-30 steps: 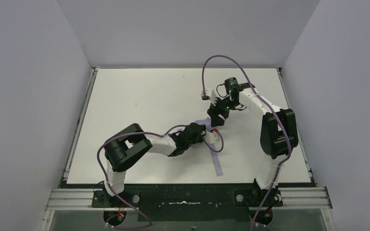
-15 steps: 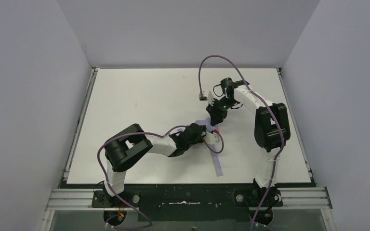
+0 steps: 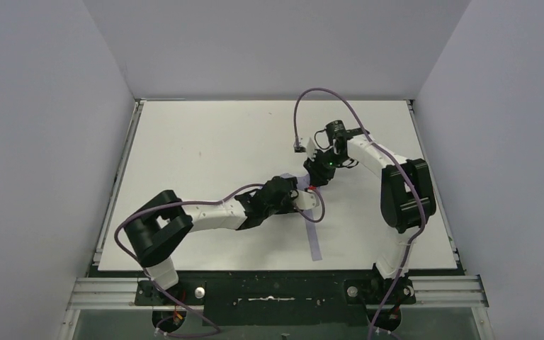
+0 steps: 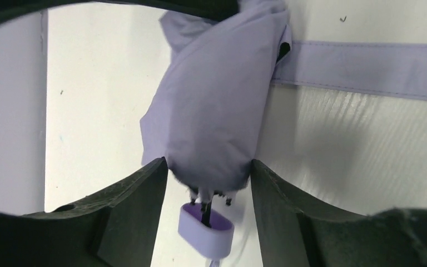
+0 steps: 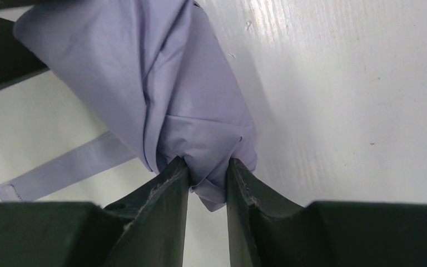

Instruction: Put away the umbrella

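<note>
Top view: the umbrella (image 3: 287, 177) lies folded up mid-table (image 3: 205, 142), mostly hidden under both arms, with its long strap (image 3: 314, 237) trailing toward the near edge. The left gripper (image 3: 306, 198) and right gripper (image 3: 312, 183) meet right over it

Left wrist: the fingers (image 4: 139, 194) stand apart either side of the lavender bundle (image 4: 217, 100). The fabric touches both, but I honestly can't tell if they're squeezing. The handle (image 4: 205, 233) pokes out below, and the strap (image 4: 367, 69) lies flat on the table

Right wrist: the fingers (image 5: 161, 189) are nearly together, pinching the bunched fabric tip of the umbrella (image 5: 161, 83)
</note>
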`<act>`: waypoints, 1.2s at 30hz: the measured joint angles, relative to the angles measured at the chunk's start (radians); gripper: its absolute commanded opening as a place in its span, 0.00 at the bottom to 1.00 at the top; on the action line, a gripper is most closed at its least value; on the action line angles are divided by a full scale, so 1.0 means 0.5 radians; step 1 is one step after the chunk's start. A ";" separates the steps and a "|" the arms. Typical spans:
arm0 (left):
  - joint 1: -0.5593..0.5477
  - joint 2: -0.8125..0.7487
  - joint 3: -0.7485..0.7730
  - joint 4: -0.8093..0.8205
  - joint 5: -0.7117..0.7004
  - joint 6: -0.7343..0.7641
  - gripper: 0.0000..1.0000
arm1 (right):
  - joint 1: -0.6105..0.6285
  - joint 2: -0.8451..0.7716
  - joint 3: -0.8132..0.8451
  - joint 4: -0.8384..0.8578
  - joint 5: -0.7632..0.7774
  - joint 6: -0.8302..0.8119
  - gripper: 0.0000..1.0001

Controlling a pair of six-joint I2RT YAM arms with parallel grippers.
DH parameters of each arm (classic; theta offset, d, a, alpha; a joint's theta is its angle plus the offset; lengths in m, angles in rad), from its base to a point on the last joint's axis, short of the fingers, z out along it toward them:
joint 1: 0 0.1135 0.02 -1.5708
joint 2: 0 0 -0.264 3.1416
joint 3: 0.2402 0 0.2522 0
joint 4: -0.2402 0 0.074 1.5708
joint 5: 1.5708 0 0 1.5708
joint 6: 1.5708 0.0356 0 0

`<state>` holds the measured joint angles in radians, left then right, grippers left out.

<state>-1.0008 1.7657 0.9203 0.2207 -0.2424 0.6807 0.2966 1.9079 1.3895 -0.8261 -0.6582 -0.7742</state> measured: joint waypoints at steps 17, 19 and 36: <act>0.525 -0.975 -0.185 -0.253 0.623 -0.824 0.58 | 0.182 -0.504 -0.747 0.835 0.384 0.020 0.11; 0.616 -0.916 -0.148 -0.294 0.700 -0.872 0.60 | 0.224 -0.568 -0.857 0.976 0.452 0.019 0.11; 0.889 -0.053 0.778 -0.757 1.472 -0.964 0.73 | 0.492 -0.834 -1.331 1.532 0.893 0.036 0.10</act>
<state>-0.5564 1.7390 1.3094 -0.1577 0.4938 0.1989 0.5426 1.4910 0.7238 -0.0601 -0.2119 -0.7563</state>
